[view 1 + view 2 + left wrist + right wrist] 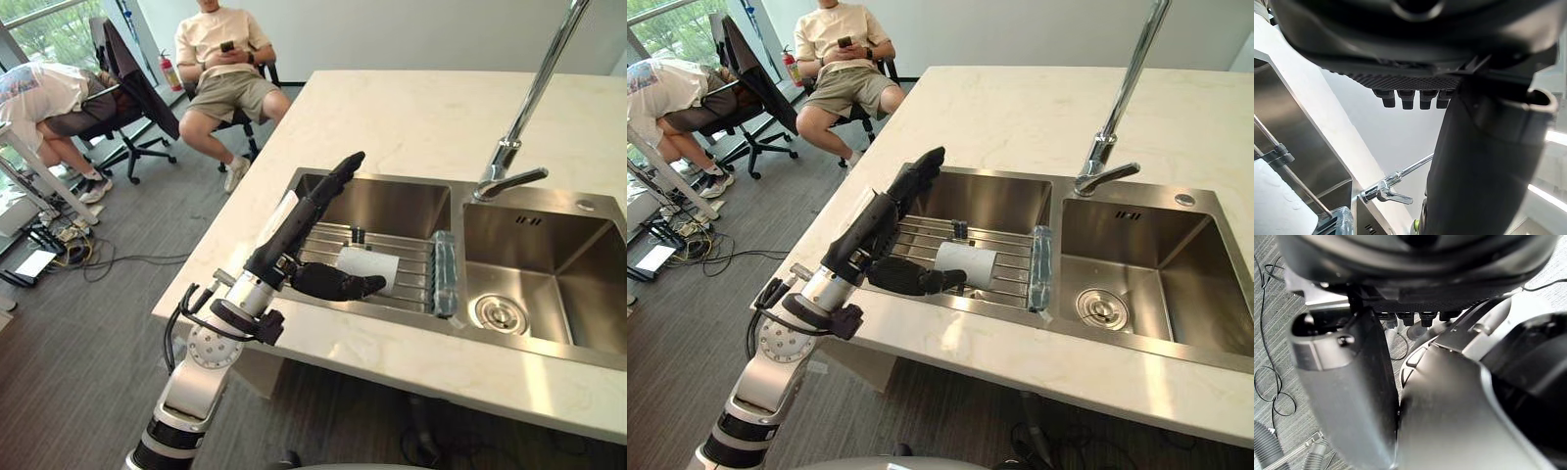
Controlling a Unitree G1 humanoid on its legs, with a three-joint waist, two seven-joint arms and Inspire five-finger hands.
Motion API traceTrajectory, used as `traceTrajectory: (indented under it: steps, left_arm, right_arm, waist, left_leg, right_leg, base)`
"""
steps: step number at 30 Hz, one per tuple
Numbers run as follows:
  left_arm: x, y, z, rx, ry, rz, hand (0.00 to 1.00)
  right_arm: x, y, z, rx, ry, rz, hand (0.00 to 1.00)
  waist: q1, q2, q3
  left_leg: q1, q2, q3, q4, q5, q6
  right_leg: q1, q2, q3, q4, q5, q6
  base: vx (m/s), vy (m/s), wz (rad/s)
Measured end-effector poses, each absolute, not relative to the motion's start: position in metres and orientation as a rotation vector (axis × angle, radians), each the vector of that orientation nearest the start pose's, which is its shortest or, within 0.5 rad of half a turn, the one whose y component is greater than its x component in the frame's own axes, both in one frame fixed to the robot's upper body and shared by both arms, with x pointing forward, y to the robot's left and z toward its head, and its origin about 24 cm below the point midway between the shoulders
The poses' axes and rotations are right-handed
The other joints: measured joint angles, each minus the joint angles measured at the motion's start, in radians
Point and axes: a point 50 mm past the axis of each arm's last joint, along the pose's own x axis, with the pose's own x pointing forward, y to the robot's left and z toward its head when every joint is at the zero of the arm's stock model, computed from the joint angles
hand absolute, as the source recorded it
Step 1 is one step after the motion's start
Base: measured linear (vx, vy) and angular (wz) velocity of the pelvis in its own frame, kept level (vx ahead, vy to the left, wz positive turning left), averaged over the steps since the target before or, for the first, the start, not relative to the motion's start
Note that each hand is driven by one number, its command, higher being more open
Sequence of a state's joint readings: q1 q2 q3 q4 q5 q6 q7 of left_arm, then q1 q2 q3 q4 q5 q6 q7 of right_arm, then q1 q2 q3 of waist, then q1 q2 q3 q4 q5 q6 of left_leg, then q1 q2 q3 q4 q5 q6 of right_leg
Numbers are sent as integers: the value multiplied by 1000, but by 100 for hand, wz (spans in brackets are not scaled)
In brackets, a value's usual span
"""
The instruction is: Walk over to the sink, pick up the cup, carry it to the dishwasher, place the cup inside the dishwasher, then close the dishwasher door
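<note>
Cup (372, 266) on side on rack (416, 257), left basin of sink (384, 204), long axis running away from my thumb. Left robot hand (299, 220) nearer, still short of cup, fingers straight, thumb spread, nothing gripped. Right robot hand (1342, 382) down by floor, relaxed.

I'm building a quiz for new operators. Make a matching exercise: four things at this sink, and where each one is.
1 cup
2 left hand
3 faucet
4 drain

A in the floor of the right basin
B on its side on the wire rack
C upright at the back, behind the right basin
D raised over the left basin, fingers straight

Pairs: 1-B, 2-D, 3-C, 4-A
</note>
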State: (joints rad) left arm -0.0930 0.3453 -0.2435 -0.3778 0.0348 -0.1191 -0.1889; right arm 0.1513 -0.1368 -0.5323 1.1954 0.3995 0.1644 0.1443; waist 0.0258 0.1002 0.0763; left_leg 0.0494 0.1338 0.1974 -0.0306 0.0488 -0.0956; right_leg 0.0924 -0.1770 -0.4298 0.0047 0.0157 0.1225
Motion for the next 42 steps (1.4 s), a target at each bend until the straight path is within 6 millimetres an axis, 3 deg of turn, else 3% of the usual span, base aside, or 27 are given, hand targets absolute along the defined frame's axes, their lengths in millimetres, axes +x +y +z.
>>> traceTrajectory:
  steps: [8, 12, 17, 25, 31, 38, 42]
  left_arm:
    - [244, 99, 136, 509, -474, -607, 100]
    - [253, 93, 122, 576, -390, -646, 100]
    - [260, 98, 105, 621, -291, -609, 100]
    - [273, 122, 73, 689, -146, -458, 100]
    - [274, 125, 75, 681, -164, -399, 100]
    - [275, 128, 78, 648, -192, -309, 100]
    - [279, 131, 84, 508, -199, -236, 100]
  right_arm:
    - [18, -233, -171, 702, 1248, -726, 100]
    - [18, -231, -171, 728, 1247, -768, 100]
    - [18, -230, -172, 739, 1257, -805, 100]
    - [23, -226, -172, 770, 1222, -828, 100]
    - [27, -220, -173, 771, 1219, -822, 100]
    - [27, -219, -173, 770, 1222, -839, 100]
    - [22, -219, -173, 793, 1208, -864, 100]
  waist:
    - [-7, -19, -4]
    - [-24, -28, -13]
    - [-34, -33, -13]
    - [-43, -46, -8]
    - [-45, -69, -4]
    - [-47, -70, -3]
    - [-42, -70, -3]
  left_leg:
    - [0, -8, 29, -2, 6, 8]
    - [2, -12, 44, -5, 6, 8]
    - [4, -13, 51, -8, 6, 8]
    - [16, -13, 59, -12, 3, 7]
    - [24, -15, 64, -19, -2, 3]
    - [31, -17, 64, -19, -6, 6]
    - [39, -18, 75, -19, -11, 4]
  right_leg:
    - [3, 2, 28, -58, 54, 0]
    - [2, 1, 42, -77, 71, 3]
    - [0, 2, 50, -84, 77, 3]
    - [2, 5, 61, -92, 83, -2]
    - [0, 4, 71, -94, 83, -3]
    - [0, 4, 80, -90, 84, -2]
    - [-1, 3, 97, -90, 85, 0]
  base:
    - [-60, 18, -12]
    - [-18, 8, -11]
    - [-9, -5, -5]
    - [-21, -5, -5]
    - [-10, -1, -5]
    - [7, -2, -4]
    - [-14, 3, -8]
